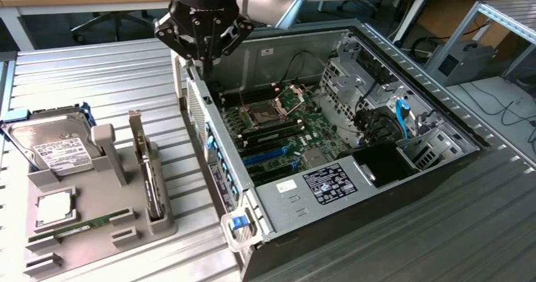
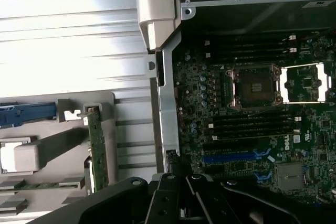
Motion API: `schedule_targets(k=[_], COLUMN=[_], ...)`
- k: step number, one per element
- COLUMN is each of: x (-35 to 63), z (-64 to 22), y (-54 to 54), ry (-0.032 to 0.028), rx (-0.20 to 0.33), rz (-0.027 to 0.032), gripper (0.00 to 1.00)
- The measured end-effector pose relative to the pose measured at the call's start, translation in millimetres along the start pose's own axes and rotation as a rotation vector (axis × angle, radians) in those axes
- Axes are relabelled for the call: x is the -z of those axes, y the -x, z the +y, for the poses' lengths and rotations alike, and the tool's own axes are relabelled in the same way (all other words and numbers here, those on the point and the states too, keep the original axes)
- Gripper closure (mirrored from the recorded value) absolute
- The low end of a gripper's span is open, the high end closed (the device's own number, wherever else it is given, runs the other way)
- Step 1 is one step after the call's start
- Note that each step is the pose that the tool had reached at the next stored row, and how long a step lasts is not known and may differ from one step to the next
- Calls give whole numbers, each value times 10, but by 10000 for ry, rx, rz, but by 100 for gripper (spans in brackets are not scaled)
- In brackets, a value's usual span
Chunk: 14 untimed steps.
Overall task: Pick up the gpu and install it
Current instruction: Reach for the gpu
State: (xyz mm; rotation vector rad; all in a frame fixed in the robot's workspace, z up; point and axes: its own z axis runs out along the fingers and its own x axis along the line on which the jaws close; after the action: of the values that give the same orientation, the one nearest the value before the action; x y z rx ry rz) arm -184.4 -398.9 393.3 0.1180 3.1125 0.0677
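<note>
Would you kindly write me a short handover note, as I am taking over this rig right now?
The tool is shut and empty, hovering above the wall of the open computer case nearest the grey holder.
The gpu stands on edge in that holder, on the exterior view's left of the case, untouched.
Done: nothing visible yet.
Left: picking the gpu up and installing it on the motherboard.
</note>
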Motion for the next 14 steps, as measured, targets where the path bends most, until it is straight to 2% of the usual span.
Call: schedule_targets(k=[4, 9, 14], x=[3, 10, 16], z=[-8, -28, -42], y=[-106, -378, -563], ry=[0, 0, -1], rx=[1, 0, 0], rz=[0, -1, 0], gripper=[89, 89, 89])
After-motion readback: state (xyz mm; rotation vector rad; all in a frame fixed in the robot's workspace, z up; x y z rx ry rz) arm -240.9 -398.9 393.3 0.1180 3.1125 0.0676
